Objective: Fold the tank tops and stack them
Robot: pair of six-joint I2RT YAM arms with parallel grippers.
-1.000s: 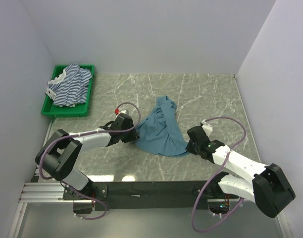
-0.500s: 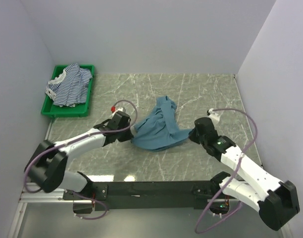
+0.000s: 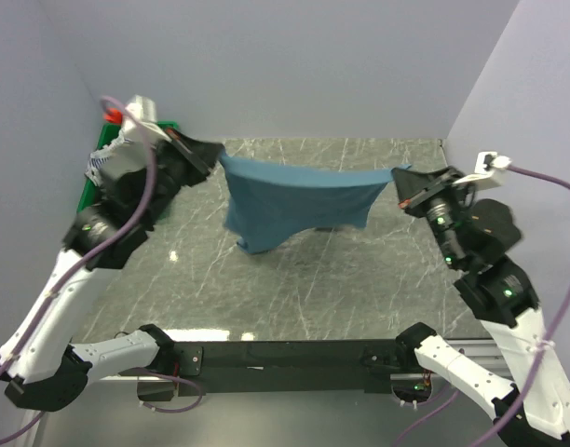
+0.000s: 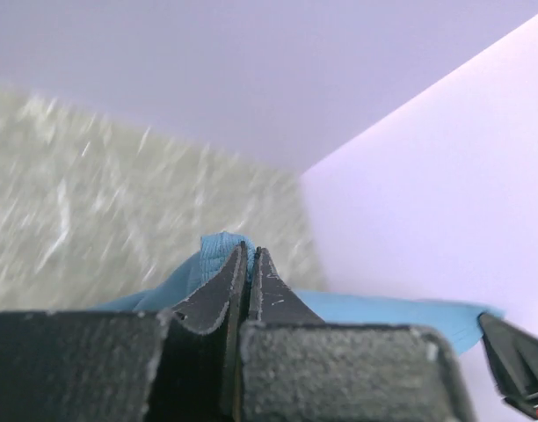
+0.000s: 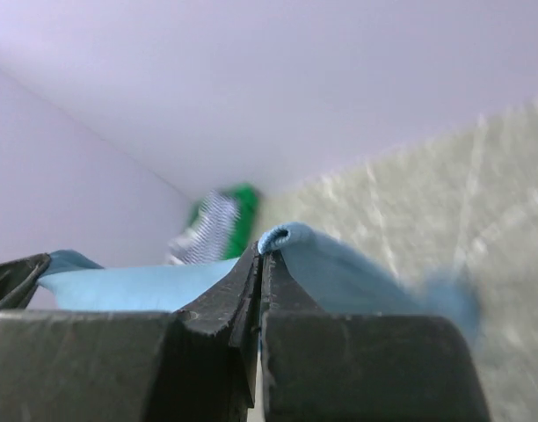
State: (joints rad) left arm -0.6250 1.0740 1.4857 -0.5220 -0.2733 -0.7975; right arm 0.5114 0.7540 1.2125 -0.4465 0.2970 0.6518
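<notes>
Teal-blue tank top [image 3: 299, 200] hangs in the air above the marble-patterned counter [image 3: 359, 279], stretched wide between the two arms. Its top edge is pulled nearly straight and its lower part droops lowest toward the left. The left claw [image 3: 215, 156] is pinched tight on the cloth's left corner; in the left wrist view a small fold of blue cloth sticks out past the closed tips. The right claw [image 3: 400, 186] is likewise clamped on the right corner, a rolled hem showing at its tips in the right wrist view. A green tray [image 5: 243, 207] at the counter's back-left corner holds a blue-and-white striped top [image 5: 203, 233]
</notes>
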